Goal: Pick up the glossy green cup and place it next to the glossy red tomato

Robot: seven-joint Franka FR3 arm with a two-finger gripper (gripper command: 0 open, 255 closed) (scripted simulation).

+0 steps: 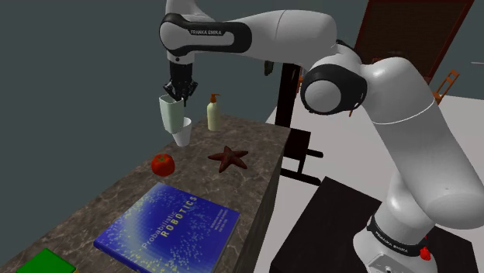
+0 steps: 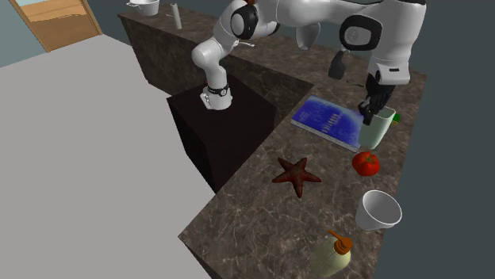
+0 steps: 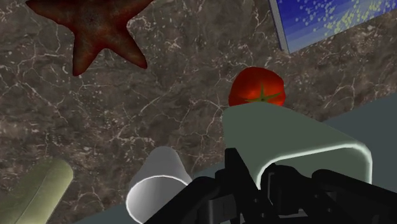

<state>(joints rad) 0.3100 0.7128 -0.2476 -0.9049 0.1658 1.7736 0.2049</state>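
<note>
Pale green cup [image 1: 172, 115] clamped at the rim by the black gripper [image 1: 183, 91] - in the wrist view, one finger [image 3: 236, 172] outside the wall, the other inside. Hangs upright, left of centre in the upper half of the shoulder view, apparently lifted off the dark marbled counter [image 1: 108, 198]. Just beside and below it in that frame, a white cup [image 1: 183, 136] standing upright on the counter. Red tomato [image 1: 162, 164] lower down, slightly left, apart from the held cup. Brown starfish [image 1: 229, 157] right of the tomato; pale soap bottle [image 1: 213, 113] upright right of the gripper. Blue book [image 1: 167, 226] flat in the lower middle, title "Probabilistic Robotics" - a green object [image 1: 45, 264] at the lower-left corner, cut off by the frame edge. Black stand [image 1: 341, 225] at lower right.
</note>
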